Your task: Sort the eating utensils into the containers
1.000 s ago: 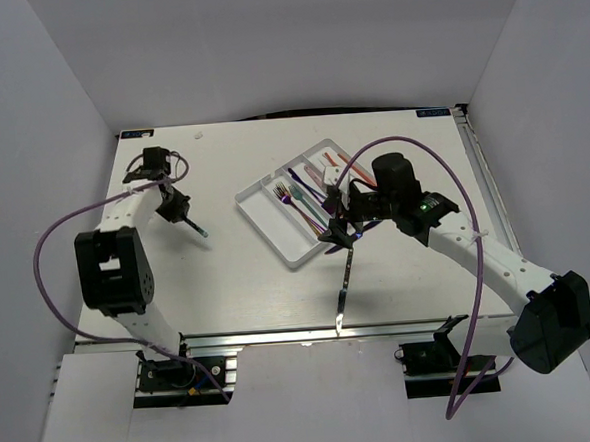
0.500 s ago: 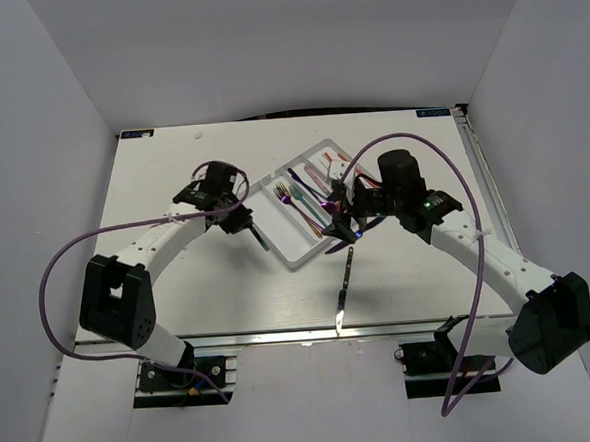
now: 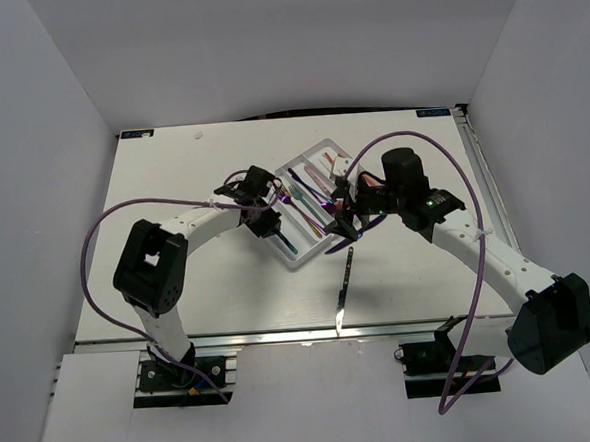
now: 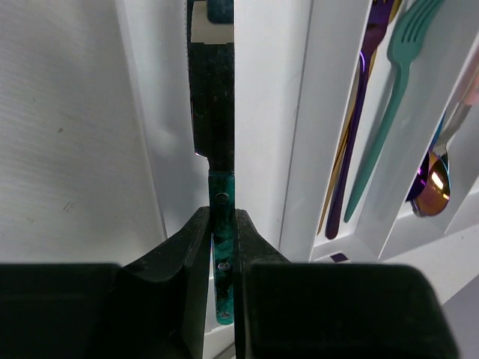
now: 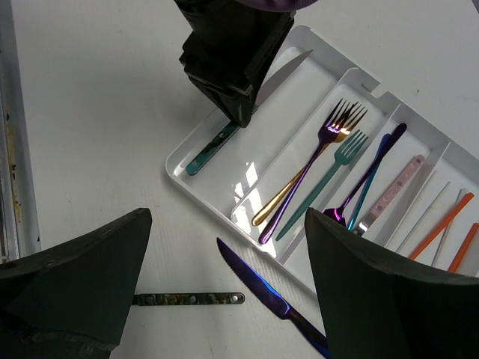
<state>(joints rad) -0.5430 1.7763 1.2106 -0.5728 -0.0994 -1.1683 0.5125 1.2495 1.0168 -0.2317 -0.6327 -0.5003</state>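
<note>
My left gripper pinched tight on teal-handled knife, handle inside outermost compartment of white tray; my right gripper wide open, empty, over purple-blue knife on table beside tray.

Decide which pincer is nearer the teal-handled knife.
Left. The left pincer grips the teal-handled knife over the tray; the right pincer hangs open beside the tray's edge, clear of the knife.

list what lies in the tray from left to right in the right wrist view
green knife → purple fork → teal fork → pink handle → orange chopsticks
</note>
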